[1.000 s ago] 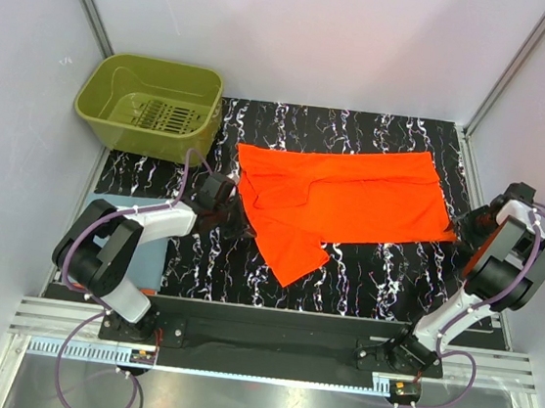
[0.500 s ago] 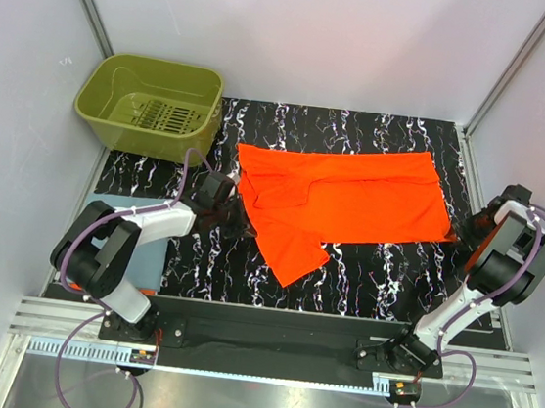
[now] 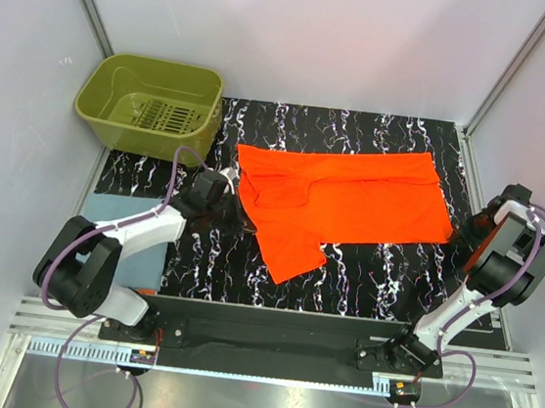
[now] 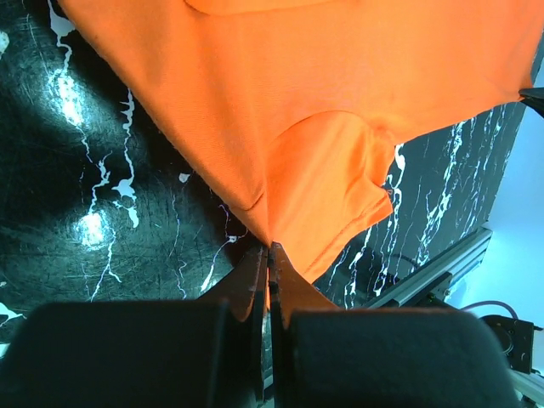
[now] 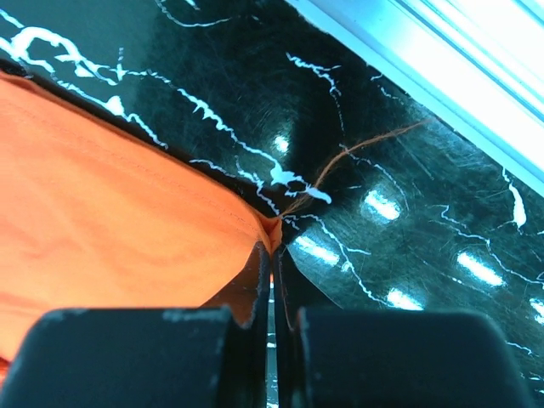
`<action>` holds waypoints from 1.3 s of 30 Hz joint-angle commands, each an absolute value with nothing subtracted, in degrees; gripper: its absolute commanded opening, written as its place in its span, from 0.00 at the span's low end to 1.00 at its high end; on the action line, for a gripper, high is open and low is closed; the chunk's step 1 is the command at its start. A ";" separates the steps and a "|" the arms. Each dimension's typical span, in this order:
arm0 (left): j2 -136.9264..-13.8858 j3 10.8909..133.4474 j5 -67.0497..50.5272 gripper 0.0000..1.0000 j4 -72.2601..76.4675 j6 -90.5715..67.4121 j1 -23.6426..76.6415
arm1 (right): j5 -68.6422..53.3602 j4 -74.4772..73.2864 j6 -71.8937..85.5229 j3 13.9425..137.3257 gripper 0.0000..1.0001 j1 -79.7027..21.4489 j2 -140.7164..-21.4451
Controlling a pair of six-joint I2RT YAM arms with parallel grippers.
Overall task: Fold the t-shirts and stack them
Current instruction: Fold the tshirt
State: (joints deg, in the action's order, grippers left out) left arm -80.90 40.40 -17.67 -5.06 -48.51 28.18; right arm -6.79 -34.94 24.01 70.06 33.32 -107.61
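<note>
Snapped shut within the last second: right gripper (image 5: pixel 274 246), now pinching the right hem corner of the bright orange short-sleeved cloth t-shirt (image 3: pixel 352 198), a loose thread trailing just past the tips. Swung outward at the elbow meanwhile, on the left arm. Nearest, at the left edge of the black white-veined mat (image 3: pixel 382 276), partly under that arm: a dusty blue-grey flat folded cloth rectangle (image 3: pixel 147 264), apart from the orange shirt. Farther in, clamped fully closed on a bunched fold at the orange shirt's near left edge: left gripper (image 4: pixel 270 248). Spread across the mat's middle between both grippers, one sleeve pointing toward the arms. Farthest, at the back left: an upright olive-green plastic basket (image 3: pixel 162 135).
</note>
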 commanded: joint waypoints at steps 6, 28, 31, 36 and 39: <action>-82.97 46.57 -18.28 0.00 -7.47 -48.87 26.38 | -11.42 -35.68 24.08 75.13 0.00 33.49 -105.20; -94.91 59.23 -23.47 0.00 -7.47 -51.50 15.65 | -14.24 -48.51 22.24 108.70 0.00 26.81 -126.20; -96.24 60.20 -23.82 0.00 -7.47 -51.85 14.77 | -13.71 -49.22 22.06 110.39 0.00 26.37 -127.96; -99.93 63.10 -24.52 0.00 -7.38 -52.38 14.41 | -13.71 -50.62 21.62 114.86 0.01 26.37 -130.69; -101.25 64.33 -24.43 0.00 -7.21 -52.73 14.33 | -13.71 -51.50 21.45 117.41 0.02 26.28 -132.62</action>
State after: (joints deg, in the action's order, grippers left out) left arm -100.55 61.08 -23.00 -8.12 -52.07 14.72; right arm -14.09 -50.65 22.68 112.95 26.02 -131.13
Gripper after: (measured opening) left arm 0.009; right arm 0.014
